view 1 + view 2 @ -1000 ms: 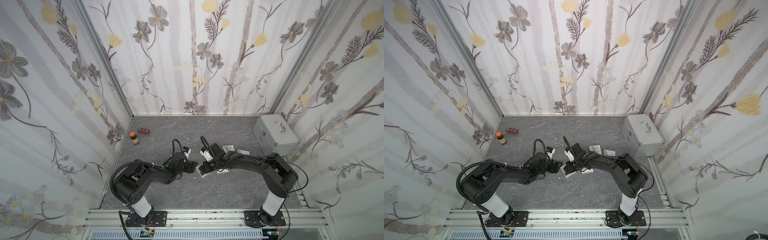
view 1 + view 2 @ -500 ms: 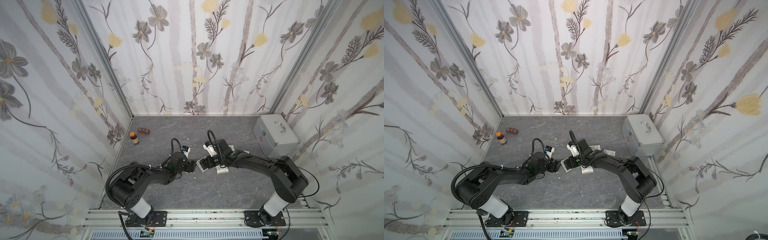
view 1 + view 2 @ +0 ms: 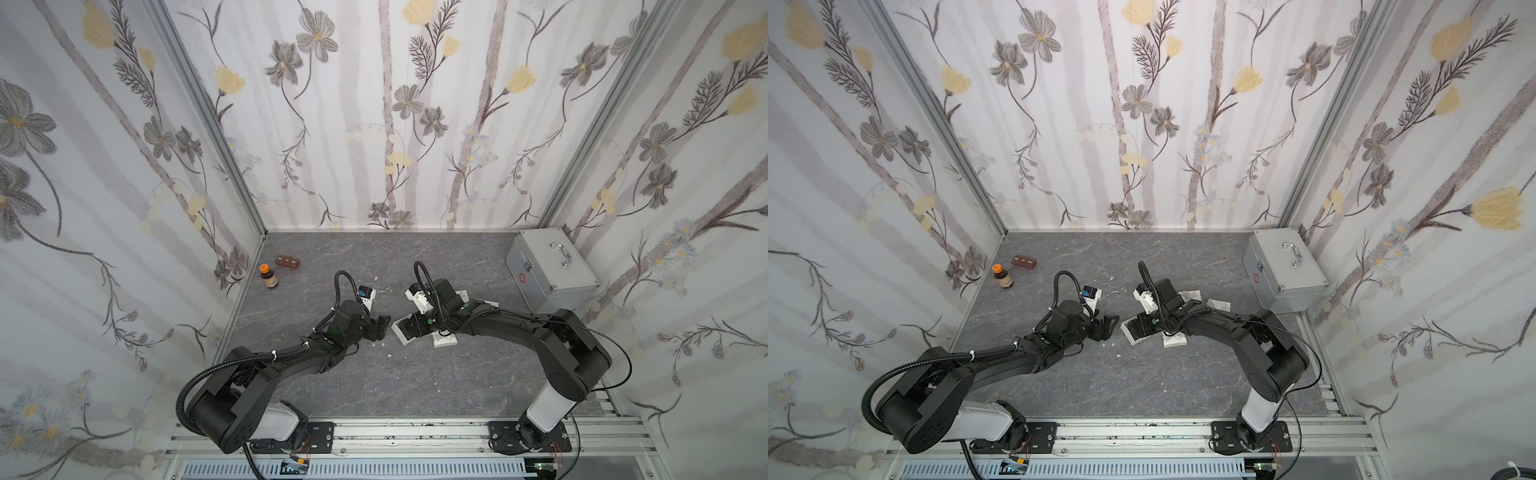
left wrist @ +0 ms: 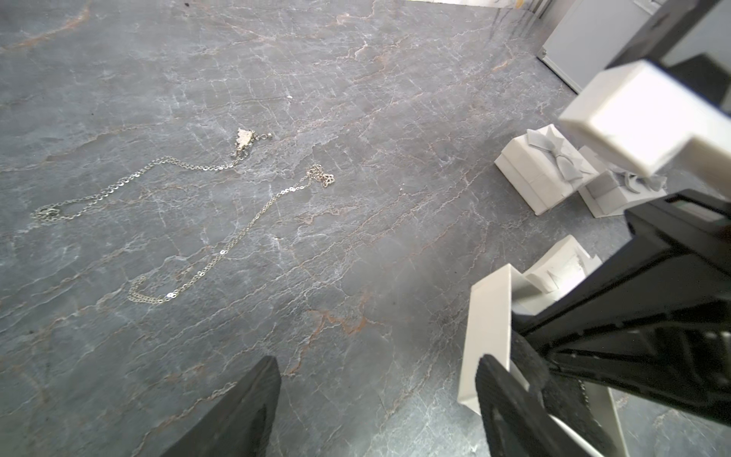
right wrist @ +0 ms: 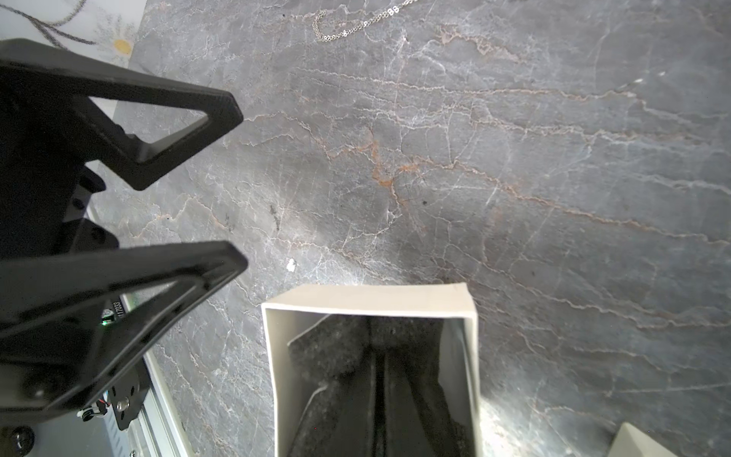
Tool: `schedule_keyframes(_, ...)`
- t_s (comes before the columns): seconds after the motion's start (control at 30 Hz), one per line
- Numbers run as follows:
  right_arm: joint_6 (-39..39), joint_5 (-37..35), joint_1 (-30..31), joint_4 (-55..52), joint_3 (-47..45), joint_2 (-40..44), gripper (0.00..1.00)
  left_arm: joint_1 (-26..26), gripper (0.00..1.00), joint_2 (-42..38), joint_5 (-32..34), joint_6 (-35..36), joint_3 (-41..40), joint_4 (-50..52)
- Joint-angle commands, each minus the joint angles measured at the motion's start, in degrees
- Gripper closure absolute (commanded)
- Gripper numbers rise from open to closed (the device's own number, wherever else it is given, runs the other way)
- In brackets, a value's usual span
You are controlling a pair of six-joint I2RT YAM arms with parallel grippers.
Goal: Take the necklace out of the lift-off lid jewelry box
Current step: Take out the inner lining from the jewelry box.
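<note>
The white jewelry box (image 3: pixel 401 337) (image 3: pixel 1131 336) lies lidless on the grey table, tipped with its opening toward my right arm. My right gripper (image 3: pixel 411 328) (image 3: pixel 1140 328) (image 5: pixel 374 328) reaches deep inside it, fingers pressed shut. In the right wrist view the box rim (image 5: pixel 368 298) frames both dark fingers. A short thin strand of the necklace (image 4: pixel 584 393) shows under those fingers; whether they pinch it is hidden. My left gripper (image 3: pixel 386 322) (image 3: pixel 1113 322) (image 4: pixel 375 362) is open and empty, just left of the box wall (image 4: pixel 488 316).
Two loose silver chains (image 4: pixel 205 166) (image 4: pixel 237 237) lie on the table behind the left gripper. White boxes with grey bows (image 4: pixel 546 166) (image 4: pixel 617 194) sit behind the open box. A silver case (image 3: pixel 548 266) stands at the back right, a small bottle (image 3: pixel 269 276) and brown block (image 3: pixel 288 262) at the back left.
My right arm's wrist swung toward the back right while its shut fingers stayed in the box, which turned slightly. The left gripper barely moved.
</note>
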State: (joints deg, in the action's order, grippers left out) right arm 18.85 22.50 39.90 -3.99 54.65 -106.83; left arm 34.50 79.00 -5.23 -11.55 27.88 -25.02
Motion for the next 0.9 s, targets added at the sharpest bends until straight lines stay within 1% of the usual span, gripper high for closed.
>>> schedule_keyframes(0.0, 0.3, 0.9, 0.0, 2.9, 0.4, -0.4, 1.00, 0.1, 0.20, 0.0, -6.2, 1.2, -0.3, -1.0)
schedule_keyframes(0.17, 0.2, 1.1, -0.1, 3.0, 0.4, -0.6, 1.00, 0.0, 0.20, 2.1, -10.2, 0.4, -1.2, -5.0)
schedule_keyframes(0.47, 0.4, 2.2, -0.2, 3.9, -0.5, 0.9, 1.00, 0.0, 0.21, 6.7, -7.6, -0.3, -1.7, -8.0)
schedule_keyframes(0.57, 1.1, 4.1, -0.8, 5.3, -1.2, 1.5, 1.00, 0.0, 0.21, 7.8, -7.4, -0.4, -1.8, -8.7)
schedule_keyframes(0.87, 3.0, 12.8, -2.2, 11.5, -3.6, 3.7, 1.00, 0.0, 0.21, 10.6, -7.3, -1.0, -1.7, -10.7)
